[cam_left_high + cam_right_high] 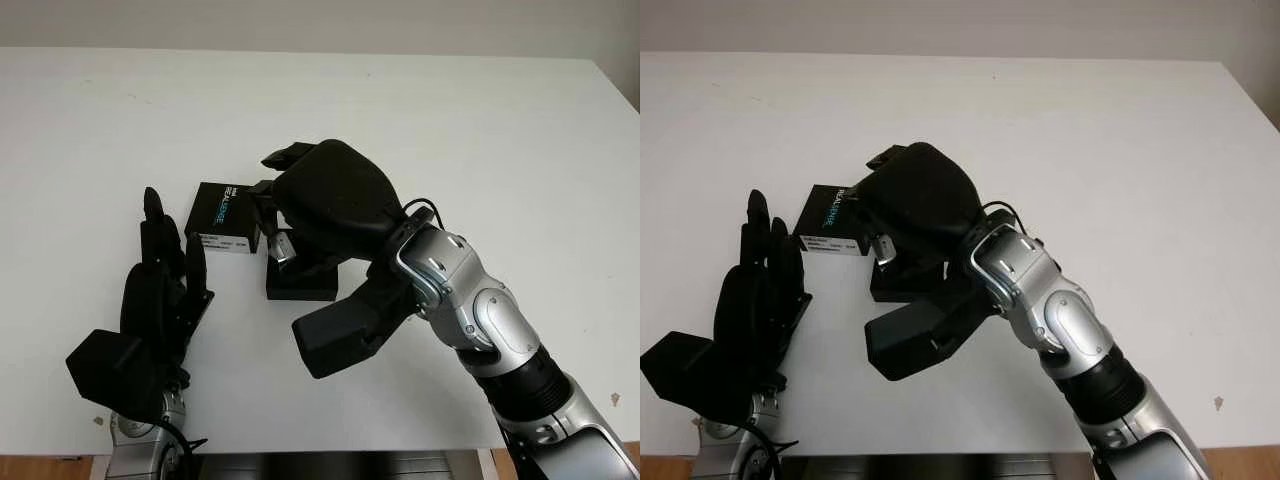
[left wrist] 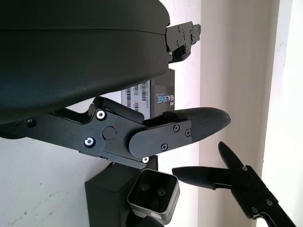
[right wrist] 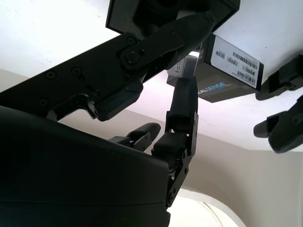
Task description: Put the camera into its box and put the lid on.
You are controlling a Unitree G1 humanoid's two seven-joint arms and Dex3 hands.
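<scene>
My right hand (image 1: 280,235) reaches over the open black box base (image 1: 300,287) near the table's middle, its fingers curled around the small silver camera (image 1: 283,248). The camera (image 2: 154,197) stands on end at the mouth of the base (image 2: 106,189), lenses facing out. Just left of the base lies the black lid (image 1: 225,218) with RealSense lettering and a white barcode label; it doesn't quite touch the base's corner. My left hand (image 1: 165,245) is open at the front left, fingertips close to the lid's left side, holding nothing.
The white table (image 1: 480,150) stretches wide behind and to the right of the box. Its front edge (image 1: 330,452) runs just below both forearms. My right forearm (image 1: 480,320) crosses the front right area.
</scene>
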